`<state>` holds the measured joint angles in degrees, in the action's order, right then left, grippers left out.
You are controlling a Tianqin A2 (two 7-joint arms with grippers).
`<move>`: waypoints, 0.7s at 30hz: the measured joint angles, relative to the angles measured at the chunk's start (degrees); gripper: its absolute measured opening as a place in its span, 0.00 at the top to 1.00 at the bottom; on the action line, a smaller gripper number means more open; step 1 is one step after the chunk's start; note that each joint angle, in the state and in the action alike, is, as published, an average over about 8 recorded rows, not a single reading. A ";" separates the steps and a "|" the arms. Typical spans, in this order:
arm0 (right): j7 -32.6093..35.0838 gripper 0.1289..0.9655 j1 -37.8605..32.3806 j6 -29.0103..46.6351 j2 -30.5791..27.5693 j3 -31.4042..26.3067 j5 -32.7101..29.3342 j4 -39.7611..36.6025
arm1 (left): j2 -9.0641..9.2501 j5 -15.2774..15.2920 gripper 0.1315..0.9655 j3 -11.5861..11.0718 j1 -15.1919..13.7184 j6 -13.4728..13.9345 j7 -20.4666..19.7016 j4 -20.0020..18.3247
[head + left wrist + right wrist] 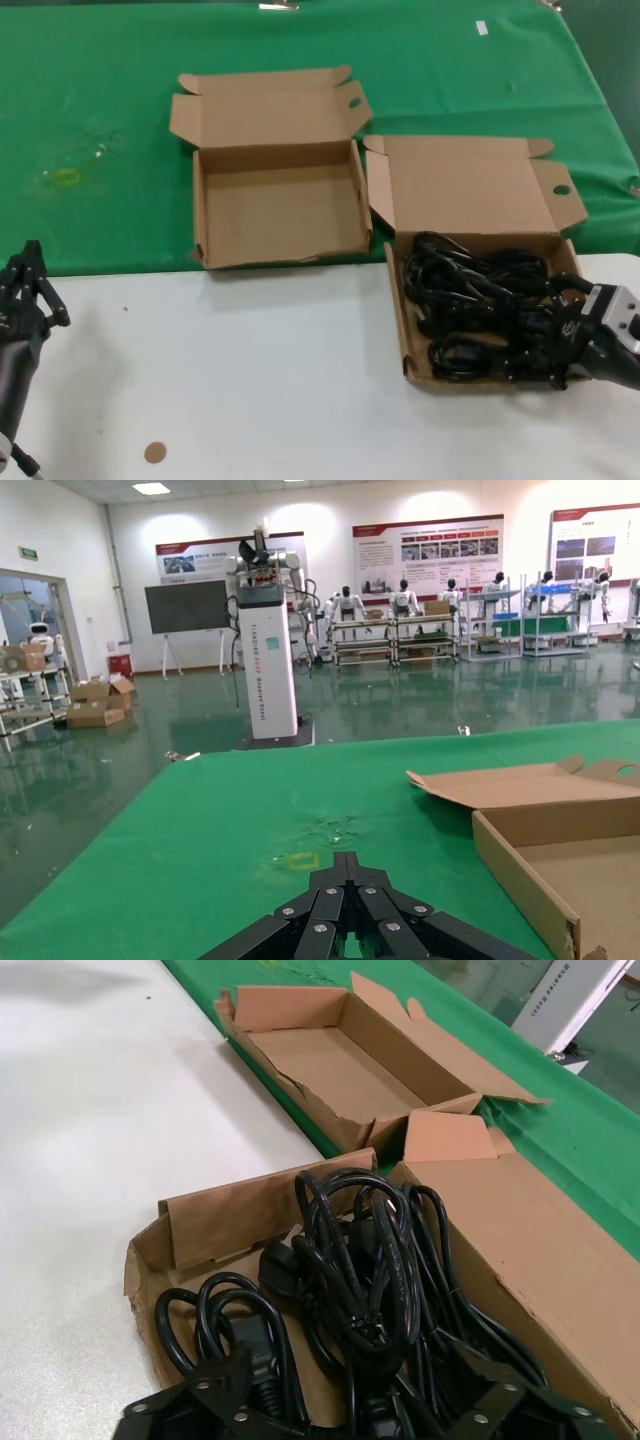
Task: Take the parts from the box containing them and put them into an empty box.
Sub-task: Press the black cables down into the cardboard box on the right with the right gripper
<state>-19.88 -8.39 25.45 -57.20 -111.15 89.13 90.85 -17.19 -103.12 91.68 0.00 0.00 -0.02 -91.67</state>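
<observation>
Two open cardboard boxes side by side, lids folded back away from the robot so both trays can be reached from above. On the right, at the near edge of the green cloth and partly on the white surface [250, 380]: the box containing them [470, 190], small round hole in its lid flap, tray filled with the parts [470, 300], black cables tangled in loops. On the left and farther away: an empty box [275, 210], oval flap hole, bare inside, well placed to receive the cables. Right gripper [545, 345] low over the near right corner of the full tray, fingers spread apart around the cable pile, clamped on nothing yet; probably positioned for a first grab. Left gripper [25, 285] parked at the near left, well away from both boxes; closed.
</observation>
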 joint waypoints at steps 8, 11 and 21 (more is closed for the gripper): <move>-0.05 0.40 0.35 1.63 1.58 2.15 -1.73 -0.15 | 0.00 0.00 0.99 0.00 0.00 0.00 0.00 0.00; 0.12 0.46 0.40 2.13 2.14 2.84 -2.19 -0.27 | 0.00 0.00 0.99 0.00 0.00 0.00 0.00 0.00; 0.69 0.71 0.46 3.72 3.62 4.72 -3.01 -0.60 | 0.00 0.00 0.99 0.00 0.00 0.00 0.00 0.00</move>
<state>-19.19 -7.93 29.18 -53.57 -106.42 86.11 90.25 -17.19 -103.12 91.68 0.00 0.00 -0.02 -91.67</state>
